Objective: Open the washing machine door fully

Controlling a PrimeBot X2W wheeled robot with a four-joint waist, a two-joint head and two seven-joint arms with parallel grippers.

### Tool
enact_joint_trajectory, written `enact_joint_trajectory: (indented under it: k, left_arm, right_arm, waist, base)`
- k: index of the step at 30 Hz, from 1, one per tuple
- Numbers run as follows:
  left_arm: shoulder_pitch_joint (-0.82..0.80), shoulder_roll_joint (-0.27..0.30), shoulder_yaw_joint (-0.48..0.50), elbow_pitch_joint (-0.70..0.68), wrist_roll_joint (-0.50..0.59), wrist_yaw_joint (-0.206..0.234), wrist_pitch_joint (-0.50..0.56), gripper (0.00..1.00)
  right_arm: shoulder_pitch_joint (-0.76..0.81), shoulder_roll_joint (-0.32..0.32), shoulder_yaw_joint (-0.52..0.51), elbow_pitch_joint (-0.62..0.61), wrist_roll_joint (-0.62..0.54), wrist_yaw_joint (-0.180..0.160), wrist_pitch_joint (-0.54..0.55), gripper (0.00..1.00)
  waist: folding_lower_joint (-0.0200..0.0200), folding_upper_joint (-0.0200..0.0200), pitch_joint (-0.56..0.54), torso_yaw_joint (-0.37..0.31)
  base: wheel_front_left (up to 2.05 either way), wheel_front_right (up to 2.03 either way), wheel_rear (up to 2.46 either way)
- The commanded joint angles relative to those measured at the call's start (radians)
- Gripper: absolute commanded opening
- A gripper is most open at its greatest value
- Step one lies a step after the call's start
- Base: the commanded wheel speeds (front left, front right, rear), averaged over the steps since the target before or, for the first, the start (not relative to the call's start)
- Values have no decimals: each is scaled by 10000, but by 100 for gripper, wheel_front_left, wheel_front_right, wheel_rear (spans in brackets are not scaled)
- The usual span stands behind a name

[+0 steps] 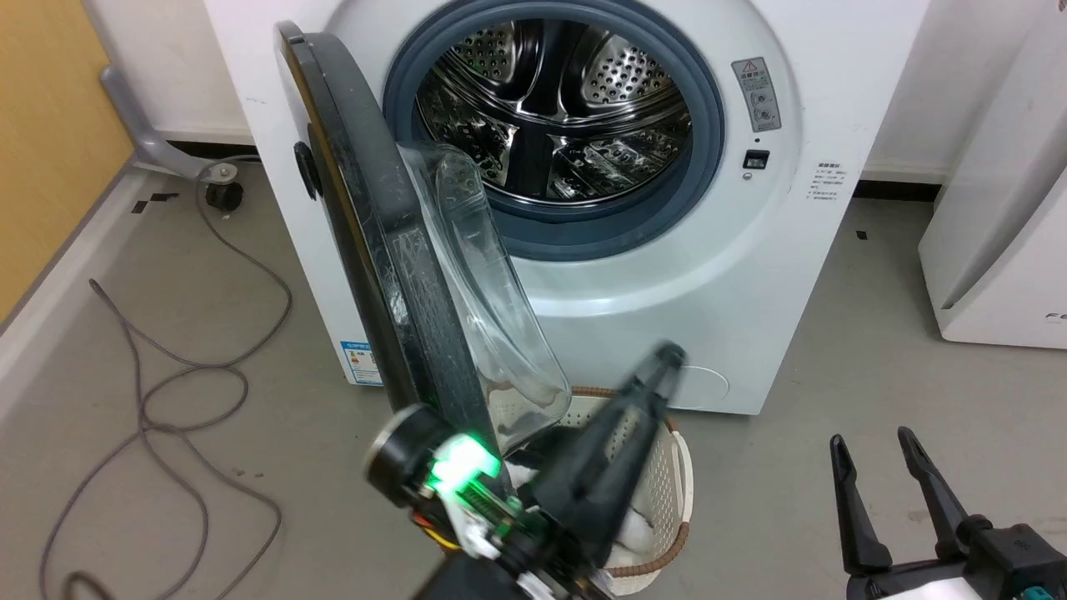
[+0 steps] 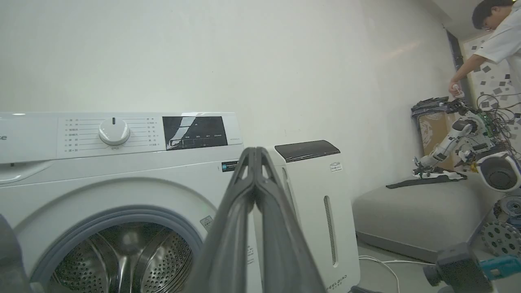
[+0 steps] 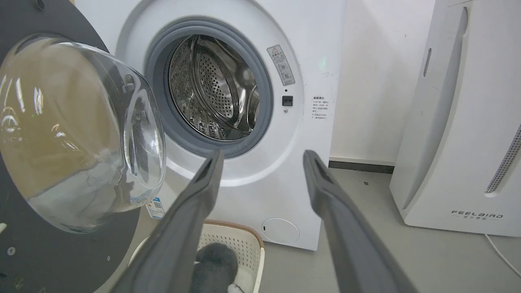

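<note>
Left tool (image 1: 667, 357), fingers pressed together, sits low in front of the washing machine (image 1: 750, 275), just right of the door (image 1: 379, 242) and over the basket (image 1: 667, 492); contact I can't make out. Right tool (image 1: 873, 443) hangs spread and empty, well apart. Door stands swung out on its left hinge, roughly edge-on, drum (image 1: 554, 108) exposed. Looks mid-push: next, sweep the inner face leftward to its stop.
</note>
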Motion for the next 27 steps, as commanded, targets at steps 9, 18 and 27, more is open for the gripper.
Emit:
enact_joint_trajectory:
  k: [9, 18, 27]
  left_arm:
    - [637, 29, -814, 537, 214, -226, -42, 0]
    - [1385, 277, -429, 887, 313, 144, -42, 0]
    - [1802, 500, -85, 2013, 174, 106, -42, 0]
  right_arm:
    - [15, 45, -8, 5, 8, 8, -43, 100]
    - [39, 45, -75, 63, 38, 8, -43, 100]
    - [-11, 45, -21, 169, 45, 8, -44, 100]
  waist:
    - [1, -1, 44, 54]
    - [1, -1, 91, 242]
    - [1, -1, 153, 445]
  base:
    - [0, 0, 0]
    - [0, 0, 0]
    - [0, 0, 0]
